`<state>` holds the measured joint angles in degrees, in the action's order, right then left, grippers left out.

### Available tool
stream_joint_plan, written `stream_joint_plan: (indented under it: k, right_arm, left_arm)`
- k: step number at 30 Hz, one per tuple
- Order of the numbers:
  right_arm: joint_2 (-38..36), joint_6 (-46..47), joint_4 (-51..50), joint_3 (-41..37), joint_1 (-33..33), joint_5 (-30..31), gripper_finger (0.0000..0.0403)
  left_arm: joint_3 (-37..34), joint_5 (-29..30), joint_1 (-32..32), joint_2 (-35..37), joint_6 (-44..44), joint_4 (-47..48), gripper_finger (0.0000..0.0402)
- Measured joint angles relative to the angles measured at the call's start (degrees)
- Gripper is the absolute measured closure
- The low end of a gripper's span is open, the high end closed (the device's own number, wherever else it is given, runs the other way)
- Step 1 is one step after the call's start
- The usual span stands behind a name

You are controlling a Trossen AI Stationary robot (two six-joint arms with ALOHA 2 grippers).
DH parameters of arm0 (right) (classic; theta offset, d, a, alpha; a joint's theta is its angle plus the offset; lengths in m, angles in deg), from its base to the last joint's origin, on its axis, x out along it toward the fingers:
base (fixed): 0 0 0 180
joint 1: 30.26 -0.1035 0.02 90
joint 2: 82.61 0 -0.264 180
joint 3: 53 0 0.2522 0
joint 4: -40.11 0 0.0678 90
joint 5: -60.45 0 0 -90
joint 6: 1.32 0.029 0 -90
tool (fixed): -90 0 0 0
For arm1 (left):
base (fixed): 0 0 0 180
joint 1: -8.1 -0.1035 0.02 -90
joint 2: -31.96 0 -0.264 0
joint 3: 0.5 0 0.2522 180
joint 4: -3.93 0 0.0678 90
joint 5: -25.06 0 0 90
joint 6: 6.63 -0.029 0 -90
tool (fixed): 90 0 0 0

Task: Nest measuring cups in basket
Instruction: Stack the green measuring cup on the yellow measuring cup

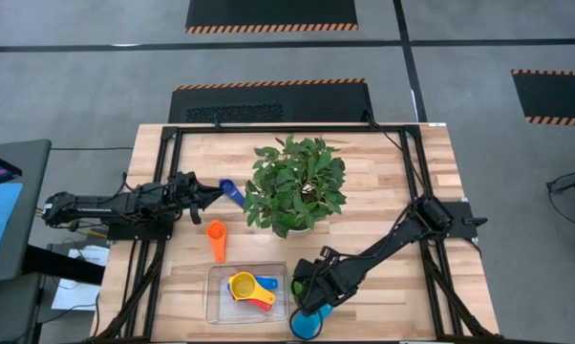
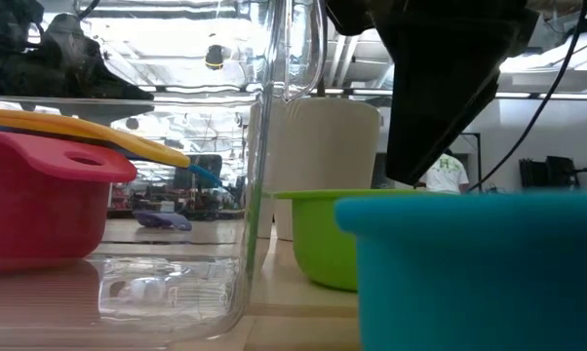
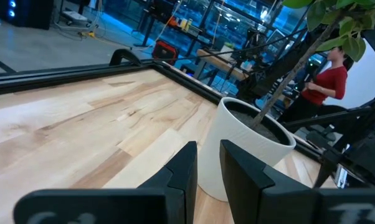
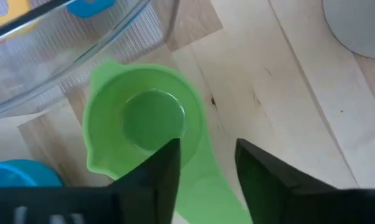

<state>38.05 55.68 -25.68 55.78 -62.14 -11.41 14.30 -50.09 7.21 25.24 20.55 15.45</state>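
The clear basket (image 1: 216, 308) sits at the table's near edge, holding red (image 2: 40, 195), yellow (image 1: 242, 284) and light blue (image 1: 268, 283) measuring cups stacked together. A green cup (image 4: 144, 121) stands upright on the table just right of the basket. My right gripper (image 4: 207, 165) is open above it, pointing steeply down, with its fingers either side of the cup's handle (image 4: 206, 186). A larger light blue cup (image 1: 307, 326) stands at the table's near edge. An orange cup (image 1: 217, 239) and a blue cup (image 1: 232, 191) lie farther back. My left gripper (image 3: 207, 168) waits at the left, level, fingers slightly apart with nothing between them.
A leafy plant in a white pot (image 1: 292, 186) stands mid-table, behind the basket and close to the right arm. The black frame rail (image 1: 268, 127) runs round the tabletop. A person in red (image 3: 327, 81) stands beyond the table.
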Motion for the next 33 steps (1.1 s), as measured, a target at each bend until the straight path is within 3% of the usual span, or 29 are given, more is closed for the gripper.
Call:
stream_joint_plan:
  k: [7, 33]
  right_arm:
    - [0.0, -0.8, -0.2, 0.0, 0.0, 1.3, 0.0155]
    - [-0.1, -5.4, 15.6, -8.6, 1.4, 1.5, 0.0155]
  left_arm:
    - [0.0, 0.0, 0.0, 0.0, 0.0, 0.0, 0.0343]
    - [0.0, 0.2, 0.0, 0.0, 0.0, 0.0, 0.0343]
